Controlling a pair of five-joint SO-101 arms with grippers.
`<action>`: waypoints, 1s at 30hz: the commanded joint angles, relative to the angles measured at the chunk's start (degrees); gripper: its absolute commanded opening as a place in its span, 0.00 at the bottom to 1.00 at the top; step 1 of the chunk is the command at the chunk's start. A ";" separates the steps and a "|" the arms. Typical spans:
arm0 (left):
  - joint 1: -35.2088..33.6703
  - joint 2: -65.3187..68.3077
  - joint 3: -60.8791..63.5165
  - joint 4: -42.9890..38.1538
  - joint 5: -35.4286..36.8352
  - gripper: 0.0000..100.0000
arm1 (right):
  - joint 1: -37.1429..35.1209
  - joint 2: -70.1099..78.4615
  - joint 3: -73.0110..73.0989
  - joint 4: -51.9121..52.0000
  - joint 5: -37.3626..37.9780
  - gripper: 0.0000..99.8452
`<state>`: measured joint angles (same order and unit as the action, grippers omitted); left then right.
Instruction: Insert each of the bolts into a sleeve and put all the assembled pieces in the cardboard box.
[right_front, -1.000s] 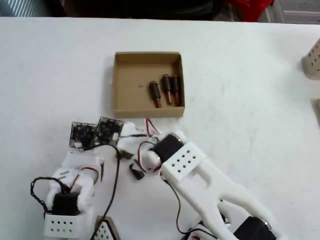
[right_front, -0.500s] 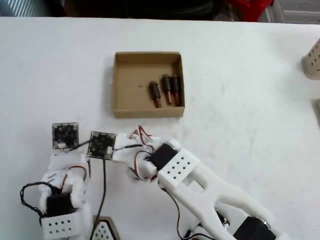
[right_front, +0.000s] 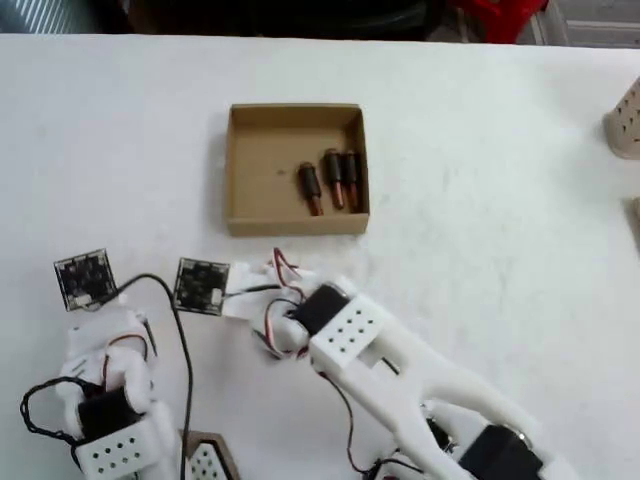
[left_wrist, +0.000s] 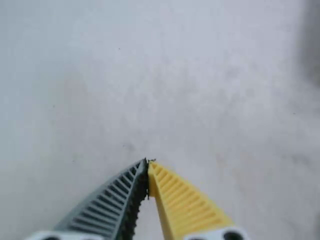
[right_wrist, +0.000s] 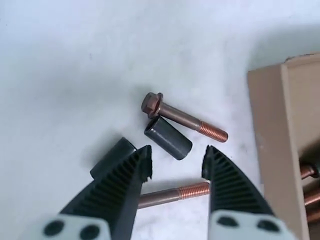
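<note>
While my right pincer (right_wrist: 176, 161) hangs wide open over a dark sleeve (right_wrist: 168, 137) right beside a copper bolt (right_wrist: 182, 117), my left pincer (left_wrist: 148, 170) is clenched tip-to-tip above the surface (left_wrist: 150, 75).

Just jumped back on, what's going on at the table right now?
Three assembled pieces lie in the cardboard box. The right gripper is open above the loose parts on the table beside the box: two bolts and two sleeves. The left gripper is shut on nothing, over a bare stretch of table.
</note>
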<state>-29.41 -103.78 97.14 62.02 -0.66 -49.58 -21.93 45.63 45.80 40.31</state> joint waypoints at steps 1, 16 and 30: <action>-0.57 -0.48 -0.18 0.53 0.62 0.02 | -0.13 4.00 -0.70 -3.12 3.08 0.15; -0.48 -0.40 -0.18 0.53 0.26 0.02 | 1.71 20.09 -10.37 -3.47 10.29 0.15; -0.48 -0.40 -0.18 0.62 0.26 0.02 | 4.00 30.99 -18.73 -3.12 10.46 0.15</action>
<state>-29.41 -103.78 97.14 62.02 -0.66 -45.54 8.66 30.07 42.90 50.15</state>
